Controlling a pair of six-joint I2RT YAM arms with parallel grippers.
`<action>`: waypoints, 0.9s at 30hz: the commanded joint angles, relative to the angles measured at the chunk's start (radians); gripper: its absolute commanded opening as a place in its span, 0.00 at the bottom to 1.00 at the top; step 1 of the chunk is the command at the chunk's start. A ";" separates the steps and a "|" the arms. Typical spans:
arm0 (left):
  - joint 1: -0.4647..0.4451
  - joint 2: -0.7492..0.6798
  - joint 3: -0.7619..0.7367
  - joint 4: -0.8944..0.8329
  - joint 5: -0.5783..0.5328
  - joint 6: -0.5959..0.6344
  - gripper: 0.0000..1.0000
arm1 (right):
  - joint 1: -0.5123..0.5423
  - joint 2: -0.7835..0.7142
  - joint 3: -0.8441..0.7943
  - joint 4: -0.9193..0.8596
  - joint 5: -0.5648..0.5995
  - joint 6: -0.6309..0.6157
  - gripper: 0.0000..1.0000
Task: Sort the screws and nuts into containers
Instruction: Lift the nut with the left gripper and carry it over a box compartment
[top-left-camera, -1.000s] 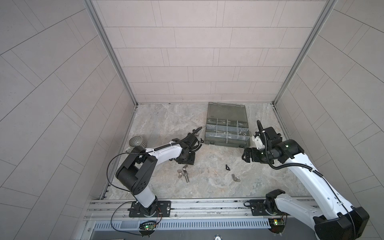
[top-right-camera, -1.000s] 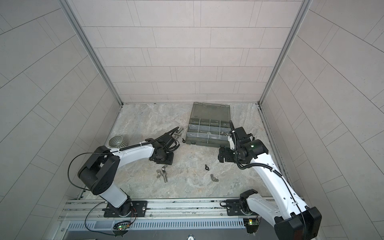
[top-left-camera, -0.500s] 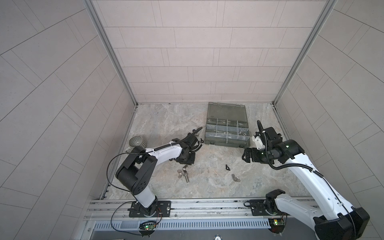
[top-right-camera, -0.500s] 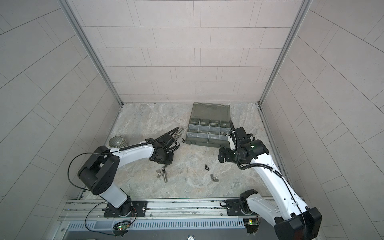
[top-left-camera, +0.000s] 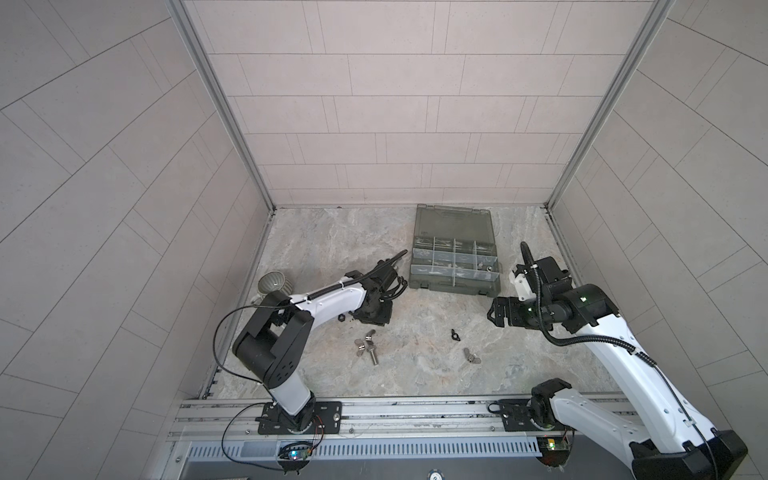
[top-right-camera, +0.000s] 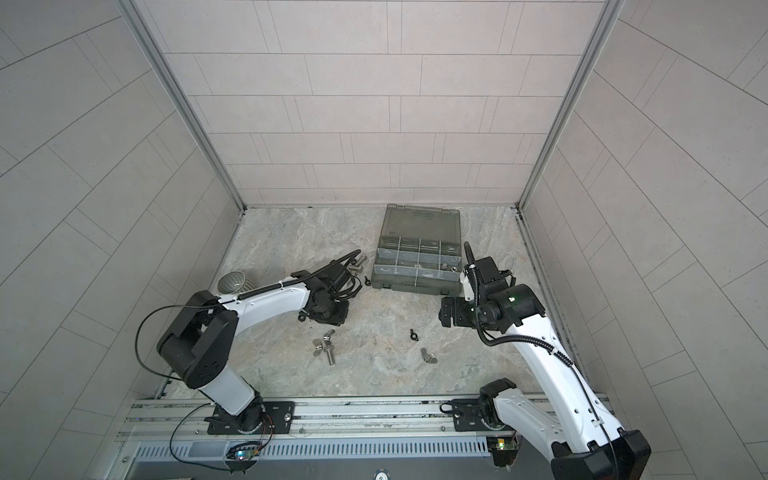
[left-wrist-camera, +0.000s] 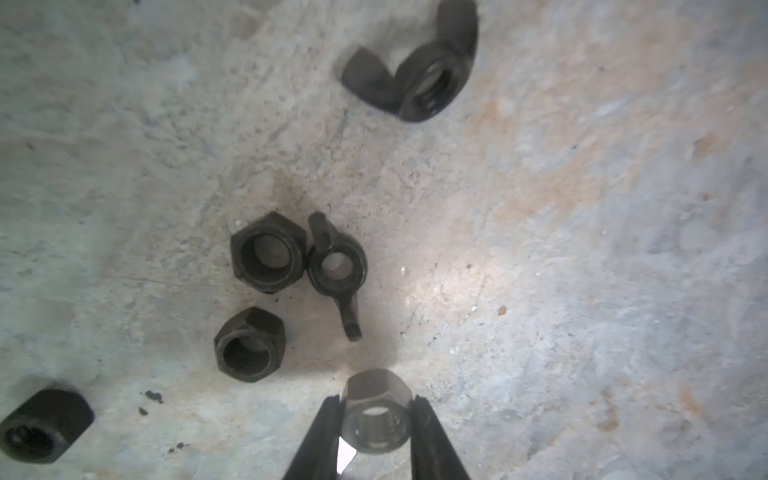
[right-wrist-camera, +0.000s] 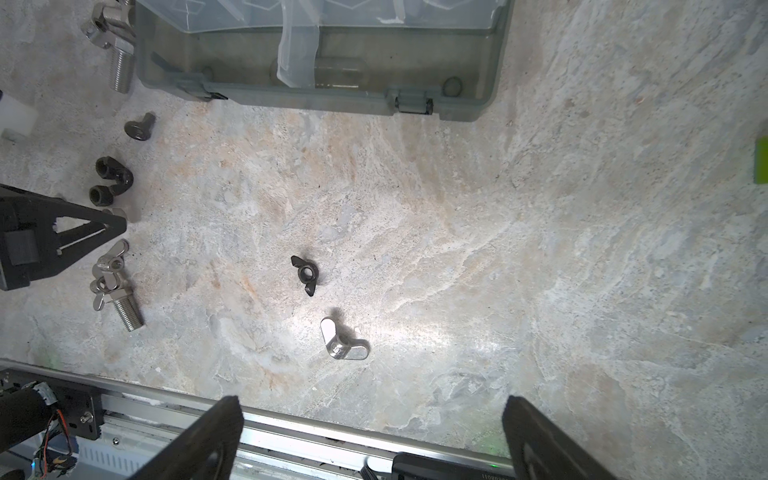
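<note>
Left gripper (top-left-camera: 374, 319), both top views: aimed down at bench (top-left-camera: 415, 374), left of organizer box (top-left-camera: 453, 287); fingertips hidden.
Right gripper (top-left-camera: 496, 315), both top views: spread wide above bench, near box's front right corner.
Loose parts, both top views: screw (top-left-camera: 371, 354) lying among silver wing nuts (top-left-camera: 369, 333) near left gripper; lone black wing nut (top-left-camera: 455, 335) and lone silver wing nut (top-left-camera: 471, 356) between the arms; compartments (top-left-camera: 454, 258) uncovered, contents too small to tell.
Left wrist view: gripper pinching silver hex nut (left-wrist-camera: 374, 388) across its flats; lifted or resting, cannot tell; two black hex nuts (left-wrist-camera: 266, 253) close by, one touching small black wing nut (left-wrist-camera: 334, 266); large black wing nut (left-wrist-camera: 415, 70) well apart.
Right wrist view: fingers (right-wrist-camera: 216, 432) wide apart over bare bench; both lone wing nuts near each other; second screw (right-wrist-camera: 120, 70) just beside box's corner.
</note>
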 joint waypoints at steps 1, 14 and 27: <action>-0.007 0.004 0.069 -0.072 -0.020 0.027 0.19 | -0.008 -0.012 0.016 -0.029 0.021 0.006 0.99; -0.049 0.204 0.524 -0.196 0.014 0.086 0.20 | -0.058 -0.019 0.038 -0.047 0.018 -0.019 0.99; -0.100 0.553 1.068 -0.257 0.133 0.075 0.20 | -0.127 -0.005 0.056 -0.029 0.018 -0.030 0.99</action>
